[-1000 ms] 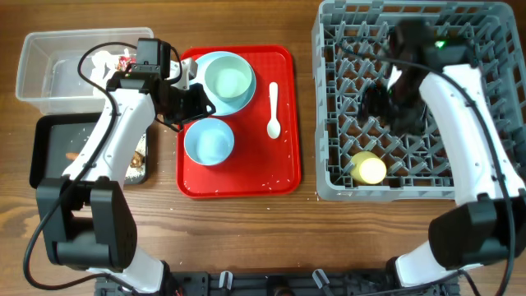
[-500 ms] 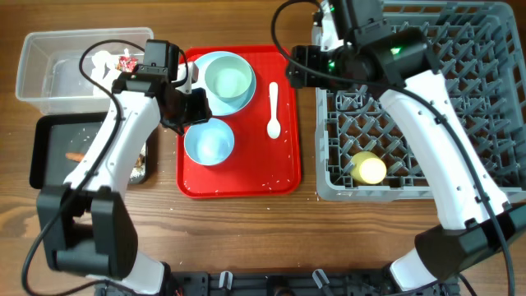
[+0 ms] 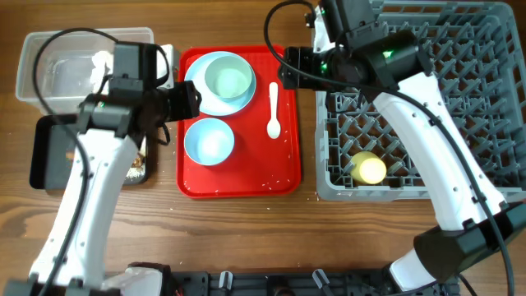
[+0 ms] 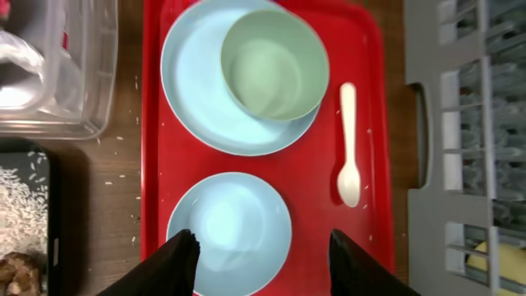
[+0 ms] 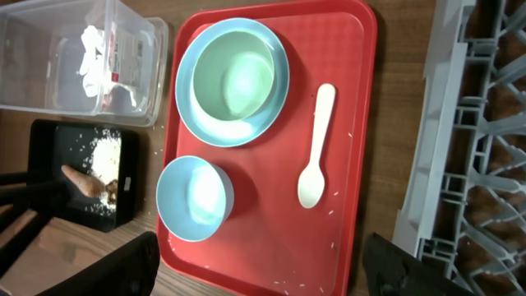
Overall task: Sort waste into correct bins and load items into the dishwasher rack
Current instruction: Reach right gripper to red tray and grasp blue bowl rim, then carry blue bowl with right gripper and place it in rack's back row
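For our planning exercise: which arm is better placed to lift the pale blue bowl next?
Left. The left gripper, open, hangs over the pale blue bowl; the right gripper is farther off, nearer the white spoon.

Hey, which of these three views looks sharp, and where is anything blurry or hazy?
Overhead: evenly lit and sharp across the red tray. Left wrist: the pale blue bowl is crisp, the clear tub looks hazy and washed out. Right wrist: the white spoon is sharp, while the near edge of the rack goes soft.
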Robot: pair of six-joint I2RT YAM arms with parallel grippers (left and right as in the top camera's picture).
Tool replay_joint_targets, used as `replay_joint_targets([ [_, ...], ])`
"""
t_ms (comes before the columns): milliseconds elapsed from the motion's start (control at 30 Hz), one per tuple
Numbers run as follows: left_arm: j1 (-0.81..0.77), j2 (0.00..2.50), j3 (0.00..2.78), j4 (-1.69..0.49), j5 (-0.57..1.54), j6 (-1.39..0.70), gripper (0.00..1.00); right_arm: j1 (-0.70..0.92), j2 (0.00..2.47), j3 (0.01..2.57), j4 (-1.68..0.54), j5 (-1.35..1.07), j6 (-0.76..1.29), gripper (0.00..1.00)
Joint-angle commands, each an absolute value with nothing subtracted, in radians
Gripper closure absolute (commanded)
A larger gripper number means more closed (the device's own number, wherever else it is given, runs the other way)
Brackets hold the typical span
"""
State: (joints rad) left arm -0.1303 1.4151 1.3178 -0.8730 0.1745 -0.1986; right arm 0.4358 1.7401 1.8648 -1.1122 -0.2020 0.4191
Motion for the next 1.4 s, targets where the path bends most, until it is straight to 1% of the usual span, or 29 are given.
replay_joint_targets([
  [0,-0.09,1.343,1.336,-0.861,0.155,-0.266,0.42,0.479,1.78,1.849,-1.083,-0.209,0.429,0.2],
  [133,0.013,1.336,1.335,-0.876,0.155,-0.278,0.37,0.564,1.869,1.848,-1.035,-0.212,0.45,0.21],
  [300,0.142,1.342,1.335,-0.892,0.154,-0.276,0.22,0.674,2.028,1.848,-0.984,-0.211,0.524,0.26],
  [333,0.163,1.342,1.335,-0.892,0.154,-0.276,0.18,0.692,2.065,1.848,-0.978,-0.211,0.532,0.27],
  [367,0.184,1.342,1.335,-0.892,0.154,-0.276,0.07,0.706,2.103,1.848,-0.975,-0.211,0.545,0.29],
  [400,0.196,1.342,1.335,-0.893,0.155,-0.277,0.0,0.712,2.13,1.848,-0.974,-0.212,0.559,0.31],
  [467,0.208,1.342,1.335,-0.899,0.155,-0.277,0.0,0.72,2.18,1.848,-0.966,-0.212,0.562,0.36],
  [500,0.208,1.342,1.335,-0.905,0.155,-0.277,0.0,0.721,2.209,1.848,-0.96,-0.213,0.562,0.43],
  [533,0.208,1.342,1.335,-0.912,0.155,-0.277,0.0,0.721,2.229,1.848,-0.957,-0.216,0.561,0.48],
  [567,0.208,1.342,1.335,-0.911,0.155,-0.277,0.0,0.721,2.252,1.848,-0.952,-0.216,0.561,0.5],
  [667,0.208,1.342,1.335,-0.911,0.155,-0.277,0.0,0.719,2.286,1.847,-0.939,-0.25,0.56,0.52],
  [700,0.208,1.342,1.335,-0.912,0.155,-0.277,0.0,0.715,2.289,1.847,-0.939,-0.25,0.561,0.58],
  [767,0.208,1.342,1.335,-0.911,0.155,-0.277,0.0,0.712,2.289,1.847,-0.937,-0.249,0.579,0.75],
  [833,0.208,1.342,1.335,-0.911,0.155,-0.277,0.0,0.712,2.289,1.847,-0.936,-0.249,0.579,0.89],
  [900,0.208,1.342,1.335,-0.911,0.155,-0.277,0.0,0.713,2.289,1.847,-0.937,-0.249,0.579,0.95],
  [1033,0.208,1.342,1.335,-0.911,0.155,-0.277,0.0,0.712,2.289,1.847,-0.94,-0.25,0.579,0.96],
  [1133,0.208,1.342,1.335,-0.911,0.155,-0.277,0.0,0.711,2.233,1.848,-0.976,-0.242,0.542,0.96],
  [1233,0.208,1.342,1.335,-0.911,0.155,-0.277,0.0,0.702,2.113,1.848,-1.028,-0.144,0.509,0.96],
  [1367,0.208,1.342,1.335,-0.911,0.155,-0.277,0.0,0.664,1.899,1.848,-1.107,0.075,0.502,0.96],
])
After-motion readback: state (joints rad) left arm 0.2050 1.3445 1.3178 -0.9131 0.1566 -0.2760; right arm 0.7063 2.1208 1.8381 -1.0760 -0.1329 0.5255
